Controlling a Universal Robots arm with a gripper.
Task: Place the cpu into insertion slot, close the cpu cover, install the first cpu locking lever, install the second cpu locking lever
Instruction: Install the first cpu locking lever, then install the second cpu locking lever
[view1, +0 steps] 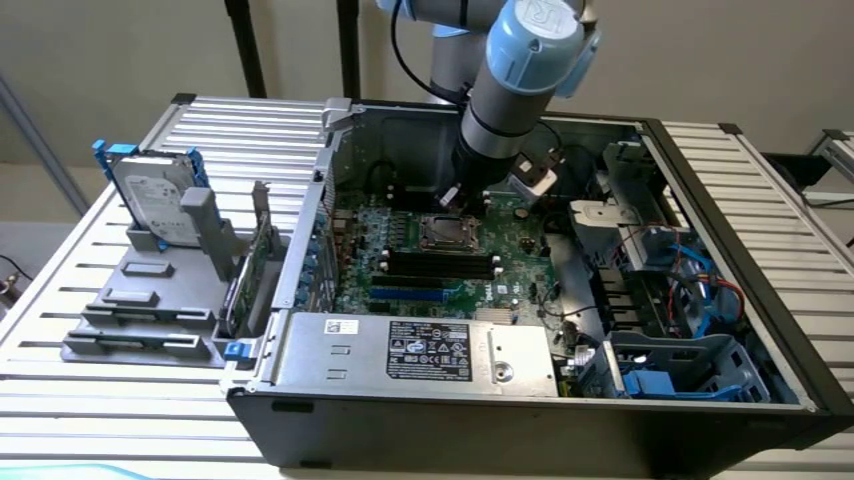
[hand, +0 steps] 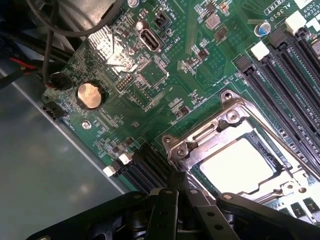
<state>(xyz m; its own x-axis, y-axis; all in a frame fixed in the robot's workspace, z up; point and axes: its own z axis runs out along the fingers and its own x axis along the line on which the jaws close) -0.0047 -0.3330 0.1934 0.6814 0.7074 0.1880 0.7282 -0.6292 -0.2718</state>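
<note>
Hovering with black jaws shut and empty at the near edge of the square silvery metal cpu cover (hand: 235, 150), already lying down over the pale silvery square cpu (hand: 239, 166) in the grey-rimmed insertion slot (view1: 445, 232) on the green motherboard (hand: 150, 75). Risking a slip off the thin lever wire, scraping nearby board components, or leaving the cover unlatched.

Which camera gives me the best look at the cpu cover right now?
The wrist view. There the cpu cover is close up: the silvery frame lies over the socket with the cpu showing through its window, and the shut gripper sits at its edge. In the exterior view the cover is a small square below the arm.
</note>
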